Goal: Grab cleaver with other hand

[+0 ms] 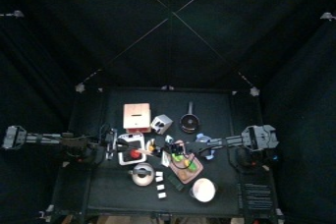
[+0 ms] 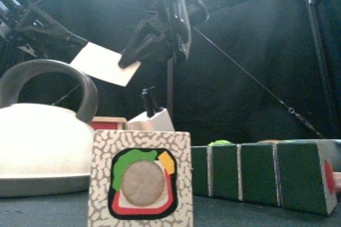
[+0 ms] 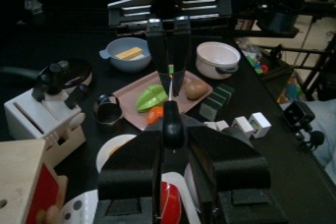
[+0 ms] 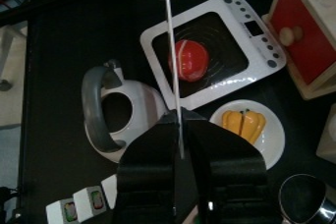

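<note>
Above the desk's middle, my left gripper [image 3: 168, 122] and right gripper [image 4: 175, 122] both pinch the cleaver [image 2: 107, 62], so I make the right grip firm before loosening the left.

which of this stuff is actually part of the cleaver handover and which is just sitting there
Part of the job:
cleaver
right gripper, holding the cleaver
left gripper

Just lying about:
kettle
wooden box
white bowl
pink tray of toy vegetables
</note>
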Robot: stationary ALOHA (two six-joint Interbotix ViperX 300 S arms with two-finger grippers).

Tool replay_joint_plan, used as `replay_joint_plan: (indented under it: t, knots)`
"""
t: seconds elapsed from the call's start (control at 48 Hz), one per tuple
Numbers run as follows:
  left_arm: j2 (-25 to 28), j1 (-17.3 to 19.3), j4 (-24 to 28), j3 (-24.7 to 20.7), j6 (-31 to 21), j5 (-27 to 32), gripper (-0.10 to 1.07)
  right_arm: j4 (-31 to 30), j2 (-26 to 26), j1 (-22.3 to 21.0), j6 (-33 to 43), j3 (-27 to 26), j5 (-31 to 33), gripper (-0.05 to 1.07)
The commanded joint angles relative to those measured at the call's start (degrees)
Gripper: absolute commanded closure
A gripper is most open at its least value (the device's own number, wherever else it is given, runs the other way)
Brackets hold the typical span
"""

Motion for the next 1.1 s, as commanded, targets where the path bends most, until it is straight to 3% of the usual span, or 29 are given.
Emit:
replay_joint_plan:
  t: [0.0,0.521,1.083]
  knots:
    - [0.1,1.2,0.1,-0.5,0.1,0.0,0.42,-0.1,-1.0,0.1,0.0,-1.7,-1.1,0.74]
    - [0.1,1.8,0.3,2.5,0.1,1.1,0.42,-1.9,0.6,-0.2,0.0,-3.1,-1.6,0.75]
    - [0.1,1.7,-0.1,3.8,0.1,4.4,0.42,-4.0,4.8,-0.1,0.0,-8.3,-1.2,0.75]
